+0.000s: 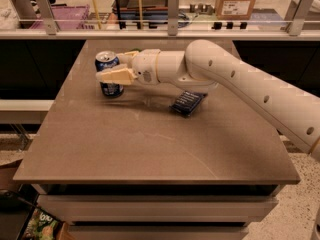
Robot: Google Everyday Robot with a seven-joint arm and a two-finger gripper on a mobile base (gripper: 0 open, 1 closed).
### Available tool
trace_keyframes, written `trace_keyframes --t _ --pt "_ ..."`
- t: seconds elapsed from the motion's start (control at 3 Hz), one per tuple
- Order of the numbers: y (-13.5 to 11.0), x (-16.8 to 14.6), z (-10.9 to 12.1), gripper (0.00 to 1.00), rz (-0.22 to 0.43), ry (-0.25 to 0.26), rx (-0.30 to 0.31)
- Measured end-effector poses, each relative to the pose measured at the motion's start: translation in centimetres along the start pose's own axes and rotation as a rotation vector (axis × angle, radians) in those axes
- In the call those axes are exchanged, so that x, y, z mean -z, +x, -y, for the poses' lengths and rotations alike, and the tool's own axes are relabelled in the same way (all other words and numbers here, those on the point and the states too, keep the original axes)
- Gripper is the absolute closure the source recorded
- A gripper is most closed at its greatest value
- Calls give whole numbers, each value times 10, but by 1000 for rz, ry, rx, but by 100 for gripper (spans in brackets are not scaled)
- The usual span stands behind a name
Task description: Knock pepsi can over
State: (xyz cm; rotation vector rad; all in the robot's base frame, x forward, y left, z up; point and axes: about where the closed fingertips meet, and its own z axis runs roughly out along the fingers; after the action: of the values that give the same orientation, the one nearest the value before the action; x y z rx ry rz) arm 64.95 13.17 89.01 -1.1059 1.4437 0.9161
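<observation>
No word or number can be read. The can (107, 63), at 10 o'clock on the desk (150, 149), bears white marks that cannot be made out, as does the box (238, 3) label at 1 o'clock. The pincer (119, 67), fingers apart, straddles the can from its 3 o'clock.

Dark-blue snack wrapper (188, 103) on brown table (150, 149)
</observation>
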Motion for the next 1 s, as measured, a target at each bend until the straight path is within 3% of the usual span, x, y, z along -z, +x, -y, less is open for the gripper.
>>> trace_keyframes --t 0.67,1.0 --pt "-1 -4 -3 87 1 -9 1" --pt "-2 -6 -5 100 1 -13 2"
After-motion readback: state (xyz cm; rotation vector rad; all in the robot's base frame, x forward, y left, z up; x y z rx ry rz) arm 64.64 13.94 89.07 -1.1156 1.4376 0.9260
